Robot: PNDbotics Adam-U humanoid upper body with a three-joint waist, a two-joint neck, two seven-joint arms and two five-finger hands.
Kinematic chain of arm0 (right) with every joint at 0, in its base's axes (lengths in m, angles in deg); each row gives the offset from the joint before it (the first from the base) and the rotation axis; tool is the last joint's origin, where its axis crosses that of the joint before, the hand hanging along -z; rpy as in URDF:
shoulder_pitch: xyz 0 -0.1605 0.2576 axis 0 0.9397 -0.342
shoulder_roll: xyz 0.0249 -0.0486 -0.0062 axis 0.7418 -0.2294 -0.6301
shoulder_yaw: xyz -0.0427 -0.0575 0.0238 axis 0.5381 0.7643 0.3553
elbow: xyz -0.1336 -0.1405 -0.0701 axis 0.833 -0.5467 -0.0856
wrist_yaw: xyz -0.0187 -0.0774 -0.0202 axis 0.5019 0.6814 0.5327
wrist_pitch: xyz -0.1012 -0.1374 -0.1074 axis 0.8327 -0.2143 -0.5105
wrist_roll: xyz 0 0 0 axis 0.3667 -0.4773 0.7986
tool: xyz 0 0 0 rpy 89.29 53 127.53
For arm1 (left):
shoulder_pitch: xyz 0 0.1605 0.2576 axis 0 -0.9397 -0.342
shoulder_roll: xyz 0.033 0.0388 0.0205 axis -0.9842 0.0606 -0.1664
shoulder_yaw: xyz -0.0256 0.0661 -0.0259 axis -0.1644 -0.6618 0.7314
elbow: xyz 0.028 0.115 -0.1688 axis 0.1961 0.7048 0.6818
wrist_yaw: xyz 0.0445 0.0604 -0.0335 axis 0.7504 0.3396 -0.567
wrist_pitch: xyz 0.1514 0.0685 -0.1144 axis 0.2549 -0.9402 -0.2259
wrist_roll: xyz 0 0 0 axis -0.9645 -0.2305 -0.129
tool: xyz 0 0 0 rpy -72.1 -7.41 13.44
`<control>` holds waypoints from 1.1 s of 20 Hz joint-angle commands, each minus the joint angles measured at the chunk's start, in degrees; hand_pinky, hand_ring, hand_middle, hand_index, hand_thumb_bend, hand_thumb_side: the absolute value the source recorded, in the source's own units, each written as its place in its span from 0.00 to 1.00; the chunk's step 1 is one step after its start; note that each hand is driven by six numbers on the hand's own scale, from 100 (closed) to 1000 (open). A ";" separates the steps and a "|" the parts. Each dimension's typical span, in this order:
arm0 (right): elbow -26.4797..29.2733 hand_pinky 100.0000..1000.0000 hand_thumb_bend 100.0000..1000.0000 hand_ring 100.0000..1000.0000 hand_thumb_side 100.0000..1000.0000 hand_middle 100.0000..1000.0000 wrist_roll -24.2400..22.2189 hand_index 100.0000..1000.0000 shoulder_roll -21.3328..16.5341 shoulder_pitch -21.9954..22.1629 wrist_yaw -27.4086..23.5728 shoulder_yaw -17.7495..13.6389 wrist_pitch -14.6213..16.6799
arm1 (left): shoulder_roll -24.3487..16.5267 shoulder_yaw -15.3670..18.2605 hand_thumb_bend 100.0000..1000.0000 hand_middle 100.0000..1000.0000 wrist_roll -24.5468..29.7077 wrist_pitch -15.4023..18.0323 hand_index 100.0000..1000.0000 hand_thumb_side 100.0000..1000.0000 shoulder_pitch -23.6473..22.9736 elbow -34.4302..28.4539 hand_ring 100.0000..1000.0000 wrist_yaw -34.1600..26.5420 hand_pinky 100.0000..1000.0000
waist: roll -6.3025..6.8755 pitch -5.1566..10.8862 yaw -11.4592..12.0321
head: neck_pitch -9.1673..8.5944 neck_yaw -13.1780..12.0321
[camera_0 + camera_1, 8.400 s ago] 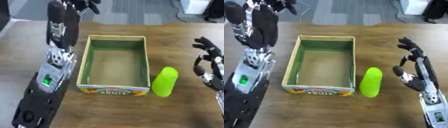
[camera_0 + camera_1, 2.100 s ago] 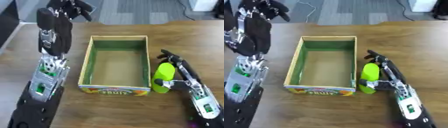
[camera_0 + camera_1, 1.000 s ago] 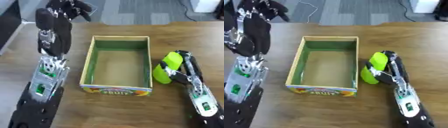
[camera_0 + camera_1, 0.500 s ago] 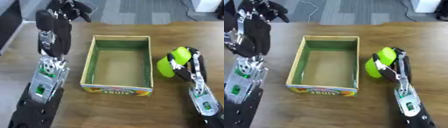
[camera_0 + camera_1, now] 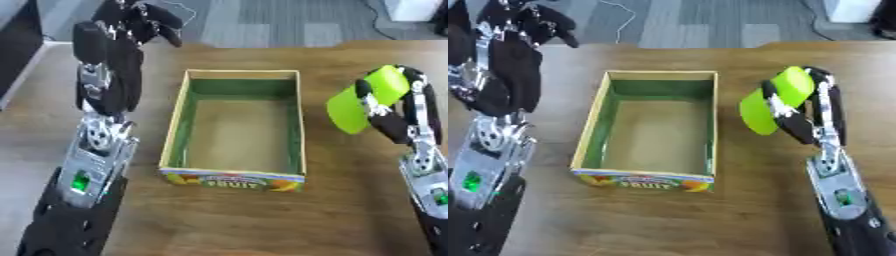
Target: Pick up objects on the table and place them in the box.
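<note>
A lime-green cylinder (image 5: 363, 101) hangs tilted in the air to the right of the box, its lower end near the box's right wall. My right hand (image 5: 399, 116) is shut on it, fingers curled round its upper part. The open cardboard box (image 5: 180, 131), green inside with a "FRUIT" label on its front, stands in the middle of the wooden table and holds nothing. My left arm rises along the left side, and the left hand (image 5: 138, 19) is held high past the box's far left corner with its fingers curled, holding nothing.
The wooden table (image 5: 227, 220) runs under everything, with bare wood in front of the box. Beyond its far edge lies grey carpet (image 5: 262, 25) with a thin cable on it. A dark object stands at the far left edge.
My right hand has lifted the green cylinder off the table and raised it beside the box's right wall. The left arm has stayed in place.
</note>
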State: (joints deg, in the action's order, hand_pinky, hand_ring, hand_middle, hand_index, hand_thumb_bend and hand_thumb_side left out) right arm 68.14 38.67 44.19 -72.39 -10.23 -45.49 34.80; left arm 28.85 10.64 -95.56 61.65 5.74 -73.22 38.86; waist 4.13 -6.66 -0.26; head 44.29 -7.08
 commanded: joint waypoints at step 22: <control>-15.45 0.00 0.00 0.00 0.70 0.25 -10.80 0.40 -4.31 -16.46 21.61 10.49 8.27 | -1.79 -0.03 0.60 0.60 0.34 -0.24 0.70 0.96 -0.22 -1.09 0.49 -0.17 0.33 | -3.01 2.07 2.59 | -0.18 0.19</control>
State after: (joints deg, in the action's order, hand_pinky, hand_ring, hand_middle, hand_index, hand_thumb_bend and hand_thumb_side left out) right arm 53.65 28.06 39.92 -87.64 9.71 -35.16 42.39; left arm 28.25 10.63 -95.30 61.39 4.90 -73.22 38.86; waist 1.09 -5.48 2.32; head 44.30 -7.07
